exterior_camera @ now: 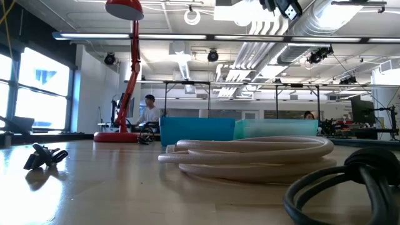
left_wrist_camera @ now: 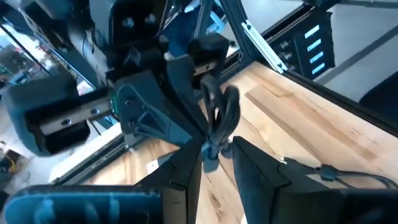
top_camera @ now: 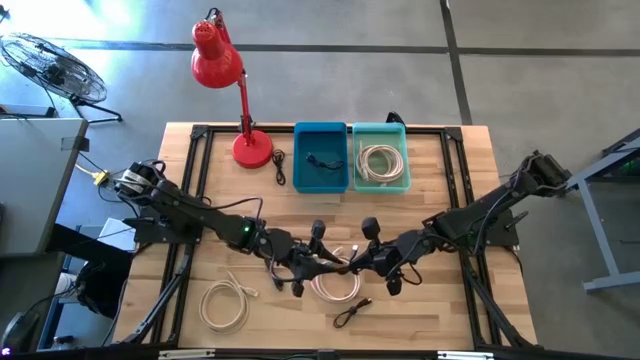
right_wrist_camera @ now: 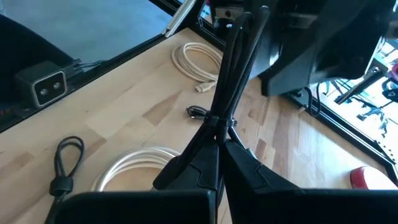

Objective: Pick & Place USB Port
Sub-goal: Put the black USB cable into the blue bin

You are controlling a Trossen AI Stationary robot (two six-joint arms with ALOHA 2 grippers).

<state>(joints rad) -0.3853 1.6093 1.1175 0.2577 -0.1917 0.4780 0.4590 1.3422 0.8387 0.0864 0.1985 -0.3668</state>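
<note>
A black USB cable (top_camera: 341, 262), bundled into long loops, hangs above the table middle between my two grippers. My left gripper (top_camera: 322, 262) comes from the left and is part open around one end; my right gripper (top_camera: 358, 262) comes from the right and is shut on the other. The left wrist view shows the cable (left_wrist_camera: 221, 109) running from my left gripper (left_wrist_camera: 217, 154) toward the other arm. In the right wrist view the cable (right_wrist_camera: 235, 68) runs away from my right gripper (right_wrist_camera: 221, 135). Under them a white cable coil (top_camera: 336, 286) lies flat on the table. My left gripper has the black cable's tied end (left_wrist_camera: 212, 149) between its two part-open fingers, coming level from the table's left. The loops run on from the fingers to the other gripper, clear of the table. My right gripper pinches the opposite end of the bundle (right_wrist_camera: 219, 121) between its two fingers, level from the table's right, fingers in line with the strands. The strands stretch straight away from it to the left gripper, lifted clear of the table.
A blue bin (top_camera: 320, 182) holding a black cable and a teal bin (top_camera: 381, 184) holding a white cable stand at the far edge, beside a red desk lamp (top_camera: 250, 148). Another white coil (top_camera: 225, 305), a black cable (top_camera: 352, 313) and a small black piece (exterior_camera: 44, 156) lie near the front.
</note>
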